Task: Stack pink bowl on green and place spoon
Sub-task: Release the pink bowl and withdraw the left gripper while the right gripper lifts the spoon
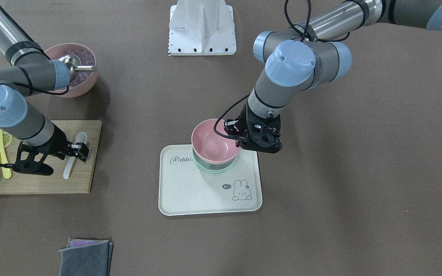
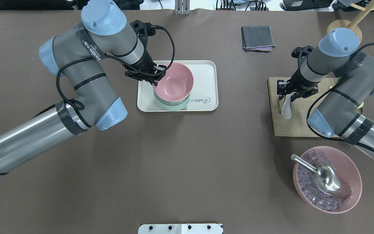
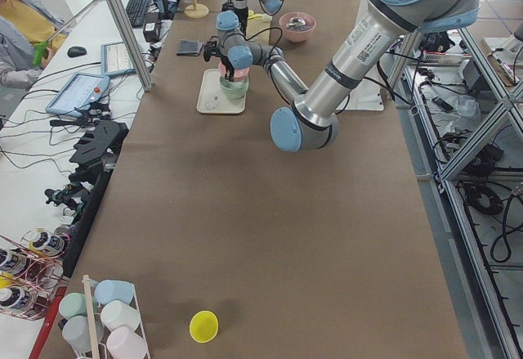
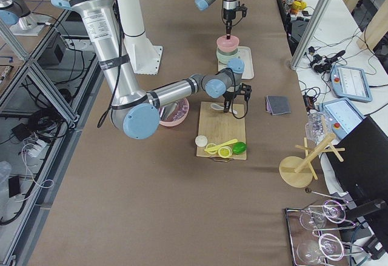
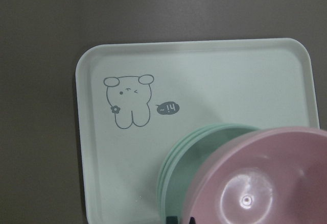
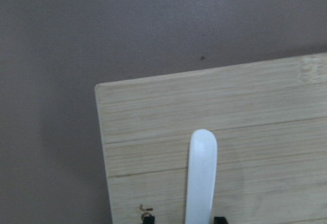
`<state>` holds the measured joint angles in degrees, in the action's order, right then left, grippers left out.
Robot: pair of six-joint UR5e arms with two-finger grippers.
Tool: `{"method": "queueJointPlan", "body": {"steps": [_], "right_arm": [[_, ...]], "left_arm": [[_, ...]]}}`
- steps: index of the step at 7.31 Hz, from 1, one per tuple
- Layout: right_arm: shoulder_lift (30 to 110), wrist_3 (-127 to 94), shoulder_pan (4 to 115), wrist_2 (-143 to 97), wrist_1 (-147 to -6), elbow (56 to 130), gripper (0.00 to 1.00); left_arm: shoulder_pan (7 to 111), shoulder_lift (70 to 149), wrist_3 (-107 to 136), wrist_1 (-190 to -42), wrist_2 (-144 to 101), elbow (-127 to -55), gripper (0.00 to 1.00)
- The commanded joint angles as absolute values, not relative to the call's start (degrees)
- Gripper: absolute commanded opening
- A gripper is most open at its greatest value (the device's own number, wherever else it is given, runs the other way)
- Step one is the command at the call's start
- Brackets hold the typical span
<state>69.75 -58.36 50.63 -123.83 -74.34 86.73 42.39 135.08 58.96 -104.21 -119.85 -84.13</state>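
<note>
Spoon (image 6: 202, 173) lies within spread right end effector (image 6: 183, 219); left end effector (image 5: 182, 219) pinches pink bowl (image 5: 255, 183).

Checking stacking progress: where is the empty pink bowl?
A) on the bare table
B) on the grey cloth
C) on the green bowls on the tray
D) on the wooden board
C: the pink bowl sits atop the green bowls on the tray.

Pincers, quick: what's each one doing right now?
Left pincer: closed on the pink bowl at its rim.
Right pincer: open, straddling the white spoon on the cutting board.
</note>
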Motion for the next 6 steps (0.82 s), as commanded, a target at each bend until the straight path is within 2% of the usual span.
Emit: {"method": "queueJointPlan", "body": {"steps": [1,3,6], "right_arm": [[69.61,-58.89,50.71,-124.36,-74.36,86.75,0.0],[66.2,-58.97,53.86,-127.33,-75.14,87.1,0.0],[57.34,-69.63,54.15,-127.71,-77.43,86.84,0.0]], "left_arm": [[42.36,134.91,58.8,-117.08,-118.21,-76.61,0.98],[45.51,131.51,58.54,-118.56,-121.7,-78.81,0.98],[57.0,116.78,53.56,-118.21,-135.15,-92.33,0.98]]}}
